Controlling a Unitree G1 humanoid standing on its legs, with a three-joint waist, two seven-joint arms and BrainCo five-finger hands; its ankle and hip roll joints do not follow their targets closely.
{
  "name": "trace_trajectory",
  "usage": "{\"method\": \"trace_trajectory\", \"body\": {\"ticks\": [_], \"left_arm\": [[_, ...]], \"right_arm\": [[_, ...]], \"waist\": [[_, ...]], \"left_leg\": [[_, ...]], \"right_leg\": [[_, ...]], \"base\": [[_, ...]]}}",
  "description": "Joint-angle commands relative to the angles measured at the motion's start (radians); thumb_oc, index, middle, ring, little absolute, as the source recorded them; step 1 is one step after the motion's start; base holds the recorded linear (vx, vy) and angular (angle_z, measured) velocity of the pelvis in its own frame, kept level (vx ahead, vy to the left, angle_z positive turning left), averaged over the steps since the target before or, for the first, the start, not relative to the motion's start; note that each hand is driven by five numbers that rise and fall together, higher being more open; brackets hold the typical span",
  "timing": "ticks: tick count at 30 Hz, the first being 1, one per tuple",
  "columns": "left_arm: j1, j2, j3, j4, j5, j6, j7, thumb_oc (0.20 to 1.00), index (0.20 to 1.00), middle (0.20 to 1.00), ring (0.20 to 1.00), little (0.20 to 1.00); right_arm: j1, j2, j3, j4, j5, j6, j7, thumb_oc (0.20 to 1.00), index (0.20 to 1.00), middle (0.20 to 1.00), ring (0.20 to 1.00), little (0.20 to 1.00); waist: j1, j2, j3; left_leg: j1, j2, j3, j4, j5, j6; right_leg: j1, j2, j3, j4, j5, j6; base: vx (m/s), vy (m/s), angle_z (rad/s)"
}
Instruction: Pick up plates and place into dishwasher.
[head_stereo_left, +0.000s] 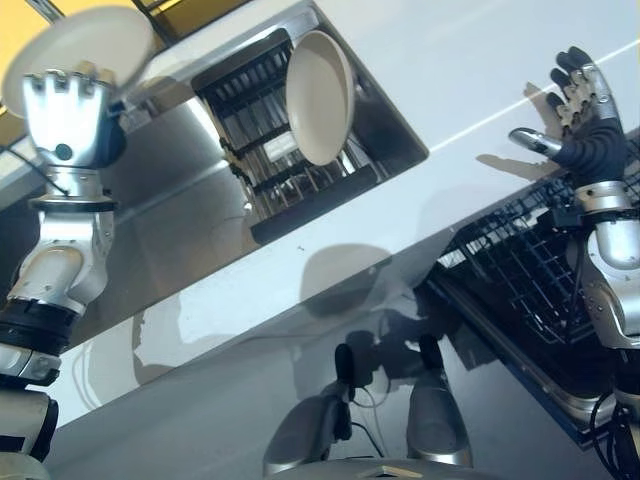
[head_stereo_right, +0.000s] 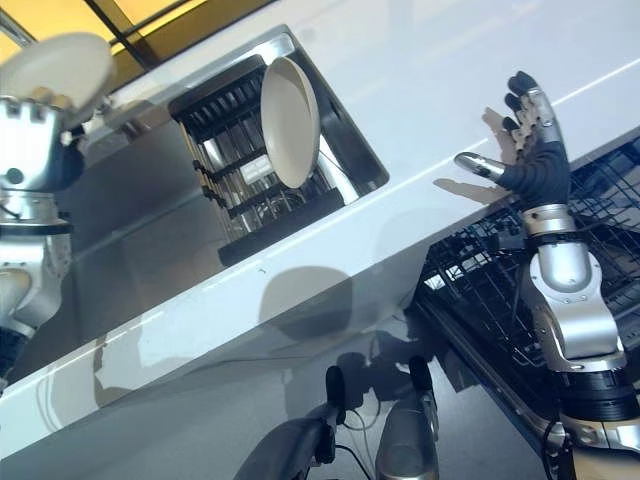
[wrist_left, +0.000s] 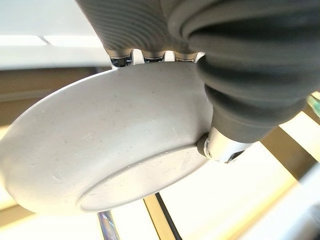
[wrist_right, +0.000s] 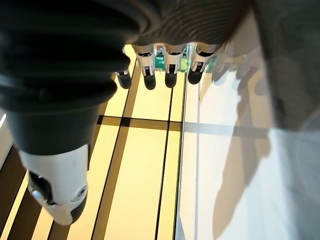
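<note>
My left hand (head_stereo_left: 65, 112) is raised at the far left, shut on a white plate (head_stereo_left: 85, 45) that it holds up by the rim. In the left wrist view the plate's underside (wrist_left: 100, 150) faces the camera, with the thumb (wrist_left: 220, 146) pressed on it and the fingers behind the rim. A second white plate (head_stereo_left: 320, 95) stands on edge in the black dish rack (head_stereo_left: 250, 130) inside the steel sink. My right hand (head_stereo_left: 580, 110) is lifted at the far right above the white counter. It is open and holds nothing, its fingers (wrist_right: 170, 72) straight.
A white counter (head_stereo_left: 450, 60) runs from the sink to the right and along the front edge. The empty part of the steel sink lies between my left arm and the rack. The pulled-out dishwasher basket fills the lower right.
</note>
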Motion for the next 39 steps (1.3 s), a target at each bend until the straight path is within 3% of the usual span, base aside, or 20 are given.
{"method": "trace_trajectory", "body": {"ticks": [1, 3, 6, 9, 14, 15, 17, 21, 25, 34, 37, 39], "left_arm": [[0.045, 0.014, 0.131, -0.099, -0.104, -0.148, 0.06, 0.2, 0.2, 0.2, 0.2, 0.2], [0.088, -0.049, 0.185, -0.206, -0.153, -0.262, -0.008, 0.2, 0.2, 0.2, 0.2, 0.2], [0.101, -0.121, 0.199, -0.33, -0.214, -0.378, -0.149, 0.2, 0.2, 0.2, 0.2, 0.2], [0.08, -0.175, 0.16, -0.422, -0.391, -0.479, -0.367, 0.2, 0.2, 0.2, 0.2, 0.2], [0.043, -0.266, 0.056, -0.551, -0.778, -0.543, -0.78, 0.2, 0.2, 0.2, 0.2, 0.2], [0.041, -0.273, 0.05, -0.558, -0.825, -0.544, -0.821, 0.2, 0.2, 0.2, 0.2, 0.2], [0.032, -0.305, -0.005, -0.587, -0.972, -0.513, -1.007, 0.2, 0.2, 0.2, 0.2, 0.2], [0.029, -0.308, -0.058, -0.63, -1.168, -0.459, -1.254, 0.2, 0.2, 0.2, 0.2, 0.2], [0.009, -0.26, -0.071, -0.631, -1.243, -0.46, -1.321, 0.2, 0.2, 0.2, 0.2, 0.2], [0.022, -0.222, -0.044, -0.634, -1.279, -0.474, -1.353, 0.2, 0.2, 0.2, 0.2, 0.2], [0.015, -0.221, -0.038, -0.636, -1.291, -0.462, -1.352, 0.2, 0.2, 0.2, 0.2, 0.2], [0.012, -0.22, -0.036, -0.637, -1.299, -0.452, -1.352, 0.2, 0.2, 0.2, 0.2, 0.2]], "right_arm": [[0.071, 0.018, -0.029, -0.079, -0.002, -0.085, 0.003, 1.0, 1.0, 1.0, 1.0, 1.0], [0.073, 0.057, -0.03, -0.12, -0.026, -0.102, 0.009, 1.0, 1.0, 1.0, 1.0, 1.0], [0.06, 0.112, -0.004, -0.175, -0.062, -0.106, 0.024, 1.0, 1.0, 1.0, 1.0, 1.0], [0.028, 0.137, 0.039, -0.221, -0.09, -0.107, 0.071, 1.0, 1.0, 1.0, 1.0, 1.0], [-0.04, 0.153, 0.139, -0.258, -0.118, -0.117, 0.139, 1.0, 1.0, 1.0, 1.0, 1.0], [-0.045, 0.153, 0.147, -0.255, -0.119, -0.12, 0.147, 1.0, 1.0, 1.0, 1.0, 1.0], [-0.065, 0.146, 0.191, -0.247, -0.111, -0.12, 0.171, 1.0, 1.0, 1.0, 1.0, 1.0], [-0.073, 0.11, 0.226, -0.244, -0.073, -0.135, 0.192, 1.0, 1.0, 1.0, 1.0, 1.0], [-0.073, 0.077, 0.235, -0.238, -0.039, -0.15, 0.189, 1.0, 1.0, 1.0, 1.0, 1.0], [-0.012, 0.061, 0.228, -0.27, -0.011, -0.145, 0.265, 1.0, 1.0, 1.0, 1.0, 1.0], [-0.015, 0.07, 0.245, -0.281, 0.07, -0.115, 0.382, 1.0, 1.0, 1.0, 1.0, 1.0], [-0.016, 0.072, 0.277, -0.302, 0.191, -0.072, 0.553, 1.0, 1.0, 1.0, 1.0, 1.0]], "waist": [[0.044, -0.079, -0.168], [0.065, -0.102, -0.195], [0.089, -0.135, -0.233], [0.109, -0.154, -0.262], [0.15, -0.185, -0.307], [0.153, -0.187, -0.31], [0.165, -0.2, -0.327], [0.177, -0.211, -0.352], [0.176, -0.216, -0.367], [0.164, -0.212, -0.39], [0.163, -0.213, -0.395], [0.165, -0.216, -0.397]], "left_leg": [[0.034, -0.046, -0.032, 0.075, -0.13, 0.017], [0.046, -0.035, -0.043, 0.072, -0.135, 0.018], [0.065, -0.014, -0.058, 0.063, -0.137, 0.015], [0.083, 0.002, -0.074, 0.048, -0.136, 0.013], [0.114, 0.014, -0.111, 0.011, -0.127, 0.011], [0.117, 0.015, -0.114, 0.006, -0.126, 0.01], [0.129, 0.018, -0.125, -0.005, -0.124, 0.007], [0.142, 0.024, -0.131, -0.027, -0.116, 0.002], [0.15, 0.025, -0.129, -0.036, -0.115, 0.0], [0.158, 0.024, -0.118, -0.045, -0.112, 0.005], [0.159, 0.023, -0.122, -0.047, -0.111, 0.007], [0.16, 0.02, -0.125, -0.048, -0.11, 0.008]], "right_leg": [[0.043, -0.03, -0.052, -0.025, -0.007, -0.04], [0.065, -0.024, -0.071, -0.036, -0.011, -0.041], [0.096, -0.01, -0.096, -0.055, -0.012, -0.042], [0.12, 0.007, -0.11, -0.068, -0.016, -0.043], [0.16, 0.036, -0.126, -0.094, -0.013, -0.041], [0.165, 0.039, -0.128, -0.099, -0.011, -0.041], [0.179, 0.045, -0.136, -0.112, -0.006, -0.037], [0.198, 0.055, -0.148, -0.136, 0.003, -0.036], [0.207, 0.059, -0.149, -0.148, 0.008, -0.035], [0.219, 0.065, -0.141, -0.161, 0.013, -0.04], [0.218, 0.065, -0.139, -0.158, 0.011, -0.041], [0.22, 0.063, -0.141, -0.156, 0.009, -0.041]], "base": [[-0.02, -0.258, 0.14], [-0.02, -0.28, 0.17], [-0.03, -0.314, 0.1], [-0.07, -0.256, 0.05], [-0.06, -0.209, 0.14], [-0.07, -0.168, 0.1], [-0.07, -0.175, 0.07], [-0.06, -0.133, 0.08], [-0.06, -0.073, 0.06], [-0.02, -0.015, 0.01], [0.0, 0.0, 0.0], [0.0, 0.0, 0.0]]}}
